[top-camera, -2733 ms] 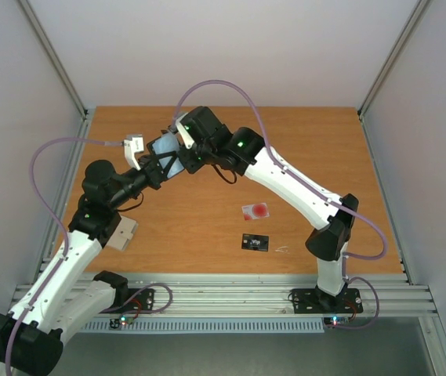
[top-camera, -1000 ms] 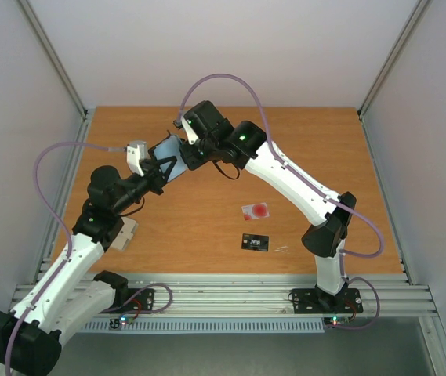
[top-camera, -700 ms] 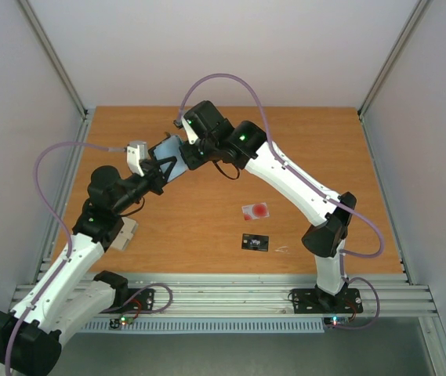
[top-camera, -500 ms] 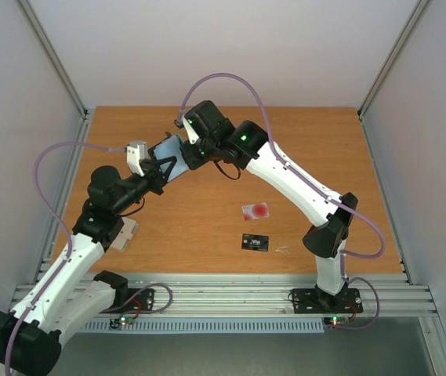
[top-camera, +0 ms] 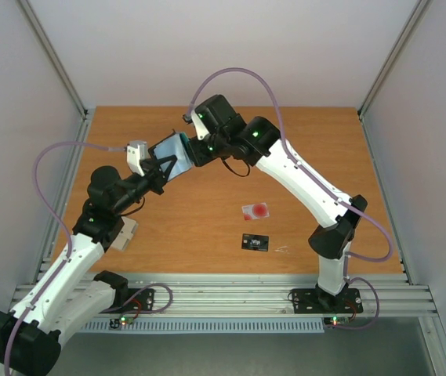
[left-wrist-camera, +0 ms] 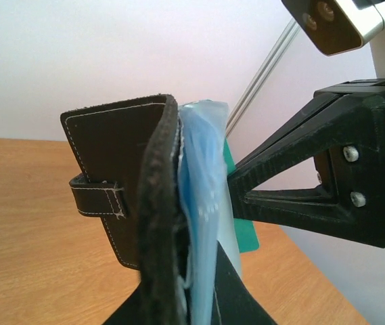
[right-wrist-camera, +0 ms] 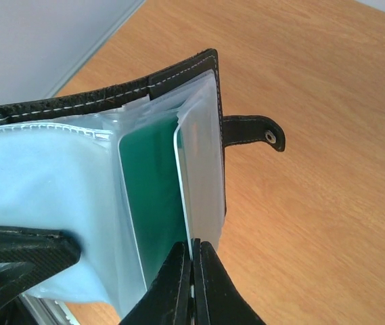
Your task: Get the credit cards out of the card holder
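Note:
The card holder (top-camera: 169, 150) hangs open above the table's back left, black leather (left-wrist-camera: 128, 196) outside, pale blue sleeves (right-wrist-camera: 43, 183) inside. My left gripper (top-camera: 160, 164) is shut on its lower edge (left-wrist-camera: 192, 298). A teal-green credit card (right-wrist-camera: 151, 196) sticks partly out of a sleeve (left-wrist-camera: 245, 233). My right gripper (right-wrist-camera: 192, 261) is shut on that card's rim, reaching in from the right (top-camera: 194, 150). Two more credit cards lie on the table: a whitish one with a red spot (top-camera: 256, 210) and a black one (top-camera: 255, 243).
A pale tan flat piece (top-camera: 124, 233) lies on the table under my left arm. A small white scrap (top-camera: 282, 250) sits right of the black card. Metal frame posts and grey walls close in the table on the left, right and back.
My right gripper has closed on the teal-green card, and the right wrist has shifted a little to the right. The left arm has held the card holder still.

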### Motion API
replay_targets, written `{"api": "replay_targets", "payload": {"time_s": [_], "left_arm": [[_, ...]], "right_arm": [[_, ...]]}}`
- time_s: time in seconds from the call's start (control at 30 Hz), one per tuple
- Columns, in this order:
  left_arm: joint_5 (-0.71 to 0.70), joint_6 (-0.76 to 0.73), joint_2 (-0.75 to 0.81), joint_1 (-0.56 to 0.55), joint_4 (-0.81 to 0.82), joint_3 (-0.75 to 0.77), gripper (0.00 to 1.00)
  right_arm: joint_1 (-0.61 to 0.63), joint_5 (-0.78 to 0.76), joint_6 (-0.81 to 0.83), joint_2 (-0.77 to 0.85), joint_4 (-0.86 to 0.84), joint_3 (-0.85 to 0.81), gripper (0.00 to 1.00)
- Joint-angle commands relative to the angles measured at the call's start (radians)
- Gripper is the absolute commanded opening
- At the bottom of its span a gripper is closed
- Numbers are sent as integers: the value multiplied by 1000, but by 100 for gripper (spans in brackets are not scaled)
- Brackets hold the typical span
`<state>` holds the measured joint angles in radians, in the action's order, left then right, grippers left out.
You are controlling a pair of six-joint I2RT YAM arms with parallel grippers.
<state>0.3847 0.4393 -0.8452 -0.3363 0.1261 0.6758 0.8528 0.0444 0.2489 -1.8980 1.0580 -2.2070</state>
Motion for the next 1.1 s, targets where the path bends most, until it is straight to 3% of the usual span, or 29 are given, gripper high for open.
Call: {"api": "replay_targets", "payload": {"time_s": [0.0,0.17,0.33,0.53,0.73,0.93,1.07], "left_arm": [[-26,-36,-6,-2,-27,-13,0],[-14,-37,-3,-3,-9,-14,0],[25,51,-6,-3,58,10,0],[73,127,-6,-10,86,44,0],[54,127,-12,-12,70,50,0],[46,129,-16,-13,62,49,0],[36,123,-20,-12,53,44,0]], "right_arm": [[-8,39,-39,76,-48,-36,1],[-9,27,-30,63,-57,-8,1],[-9,231,-8,46,-108,33,4],[-9,98,12,72,-144,109,4],[-6,31,22,67,-137,102,12],[-1,-18,36,67,-130,106,1],[5,-41,36,68,-115,97,9]]}}
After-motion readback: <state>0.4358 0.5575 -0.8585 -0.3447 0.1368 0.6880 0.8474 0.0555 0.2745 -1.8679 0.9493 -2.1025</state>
